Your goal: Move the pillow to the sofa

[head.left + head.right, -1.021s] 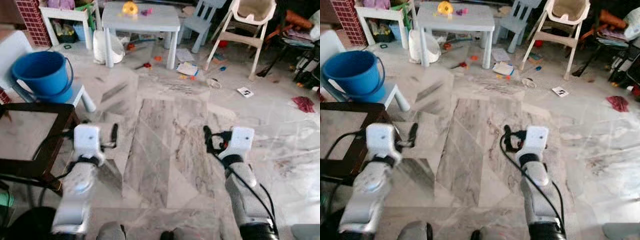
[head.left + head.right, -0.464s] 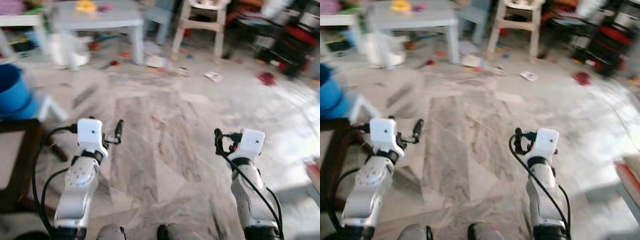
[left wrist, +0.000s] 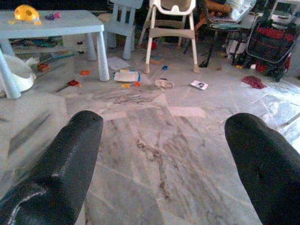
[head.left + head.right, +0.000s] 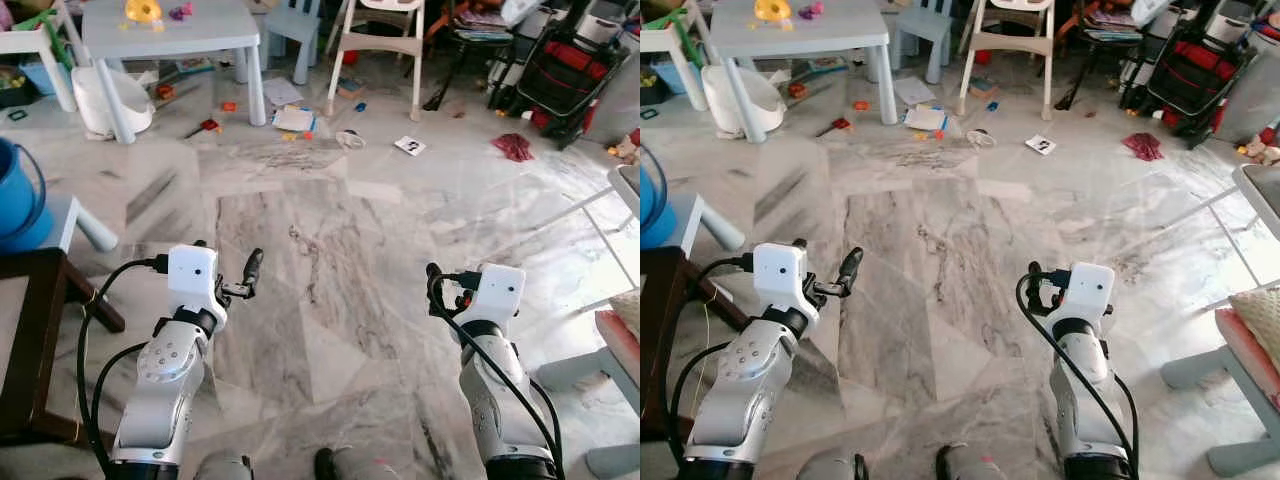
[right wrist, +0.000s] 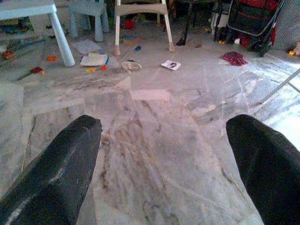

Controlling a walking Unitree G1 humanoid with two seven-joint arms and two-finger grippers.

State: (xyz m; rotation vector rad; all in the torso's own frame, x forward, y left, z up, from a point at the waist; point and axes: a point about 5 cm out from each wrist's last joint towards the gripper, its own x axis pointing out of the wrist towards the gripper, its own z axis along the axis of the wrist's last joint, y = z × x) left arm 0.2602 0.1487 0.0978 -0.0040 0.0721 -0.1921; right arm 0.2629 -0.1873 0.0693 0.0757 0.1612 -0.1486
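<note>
A cream pillow point(image 4: 1262, 318) lies on a pink-edged seat point(image 4: 1246, 356) at the far right edge of the eye views, largely cut off by the frame. My left gripper point(image 4: 240, 272) is held up over the marble floor point(image 4: 330, 250), left of centre. Its black fingers point(image 3: 61, 164) stand wide apart, so it is open with nothing between them. My right gripper point(image 4: 442, 285) hovers at the same height on the right. It is open too, and its fingers point(image 5: 56, 168) frame bare floor. Both grippers are well apart from the pillow.
A dark wooden table point(image 4: 30, 330) and a blue bucket point(image 4: 12, 200) stand close on my left. Farther off are a grey kids' table point(image 4: 170, 30), a white high chair point(image 4: 375, 40) and a black-and-red stroller point(image 4: 560, 70). Toys and papers point(image 4: 292, 118) litter the floor.
The camera has swung to the right, so the bucket and dark table slid to the left edge. The pillow's seat came into view at the right. Both arms keep their raised pose.
</note>
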